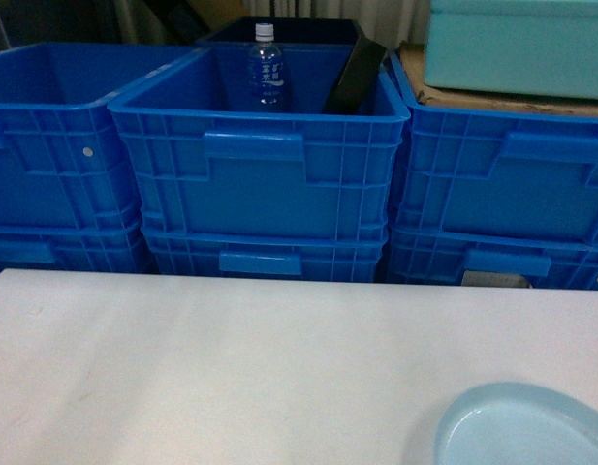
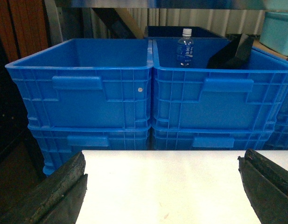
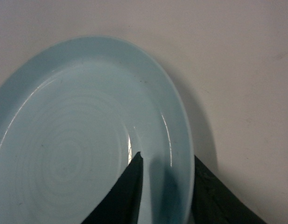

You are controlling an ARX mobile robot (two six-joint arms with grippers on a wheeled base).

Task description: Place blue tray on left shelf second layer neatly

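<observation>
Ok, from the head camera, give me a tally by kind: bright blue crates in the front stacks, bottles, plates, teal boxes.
bright blue crates: 6
water bottle: 1
light blue plate: 1
teal box: 1
Total: 9

Place: it looked to me like a storeroom or warehouse corner.
Crates: stacked blue plastic crates point(image 1: 260, 184) stood in rows, two high, behind my white worktop point(image 1: 231, 368).
Contents: one held a water bottle point(image 1: 266, 68).
Backdrop: I saw corrugated wall panelling point(image 2: 200, 21) and a cardboard sheet point(image 1: 492, 97) under a teal box point(image 1: 517, 44).
</observation>
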